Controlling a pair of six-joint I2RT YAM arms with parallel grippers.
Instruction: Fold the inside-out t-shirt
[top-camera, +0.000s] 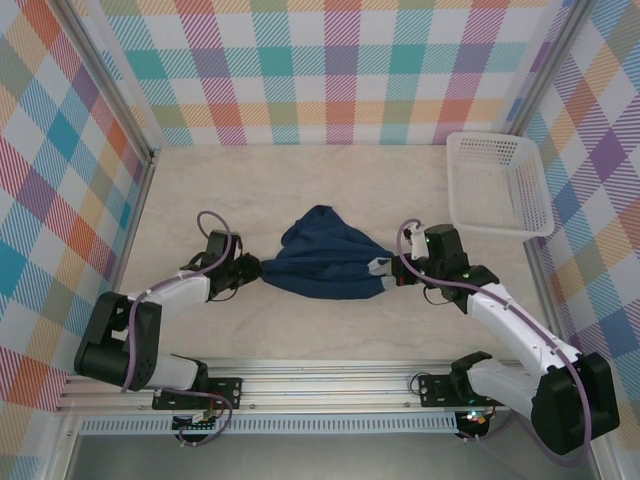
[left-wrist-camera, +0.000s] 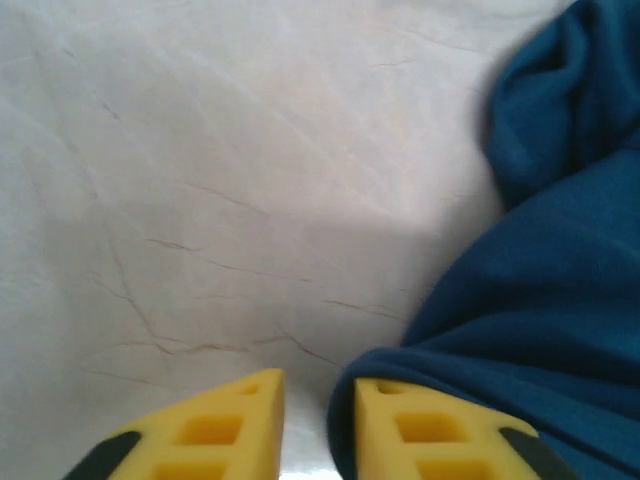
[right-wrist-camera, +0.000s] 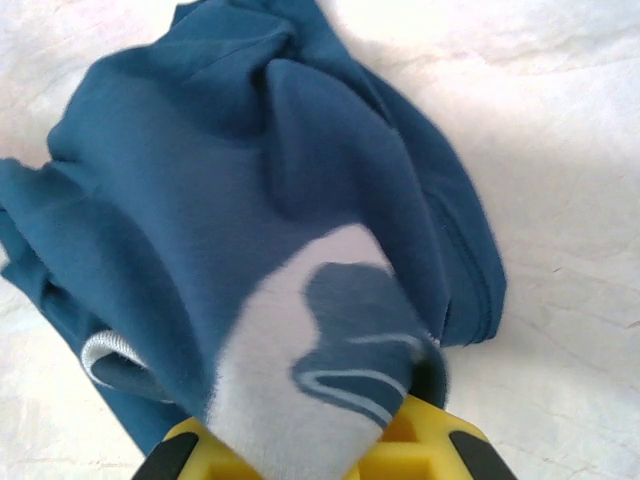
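The inside-out t-shirt is pinched at one end by the right gripper, whose yellow fingers are closed on a bunch of cloth carrying a pale grey print. From that grip the dark blue fabric spreads away in thick folds, with a pale stitched edge showing in one crease. This gripper sits on the near side of the white basket, a little toward the left arm and apart from the basket. The left gripper lies much farther from the basket, at the shirt's opposite end. Its yellow fingers stand slightly parted with a narrow gap between them. An edge of the cloth lies against the inner side of one finger but is not pinched. The shirt is a crumpled heap on the pale table, stretched between the two grippers, well apart from the basket and nearer the arm bases than the basket is.
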